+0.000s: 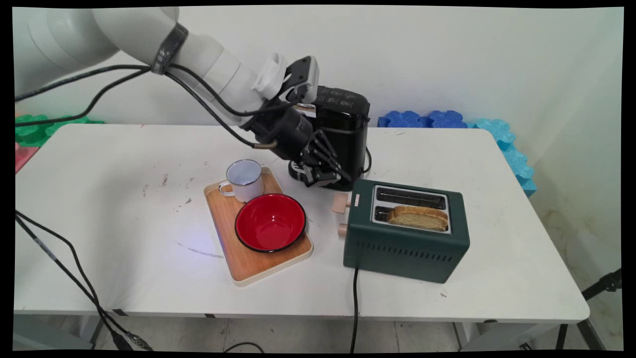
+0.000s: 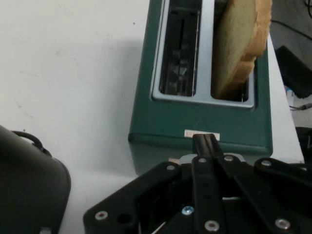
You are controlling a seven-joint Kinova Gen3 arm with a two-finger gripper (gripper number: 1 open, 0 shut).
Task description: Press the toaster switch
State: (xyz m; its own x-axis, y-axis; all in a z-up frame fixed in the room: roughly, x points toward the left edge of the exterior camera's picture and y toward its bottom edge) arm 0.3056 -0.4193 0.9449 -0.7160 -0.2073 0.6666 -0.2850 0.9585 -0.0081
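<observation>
Black two-finger claw (image 1: pixel 343 180) clenched, empty, mid-frame, just above dark green two-slot toaster (image 1: pixel 405 243) with wooden levers; black coffee machine (image 1: pixel 343 134) behind. Toaster's long axis left-right, bread slice (image 1: pixel 419 217) in near slot.

The toaster (image 1: pixel 405 238) is dark green with a silver top and tan knobs; the bread (image 1: pixel 418 217) is golden brown. The bowl (image 1: pixel 270 222) is red, black-rimmed. The mug (image 1: pixel 243 180) is white. The tray (image 1: pixel 248 258) is light wood, the counter (image 1: pixel 124 238) white, the gripper (image 1: pixel 323 174) black.
</observation>
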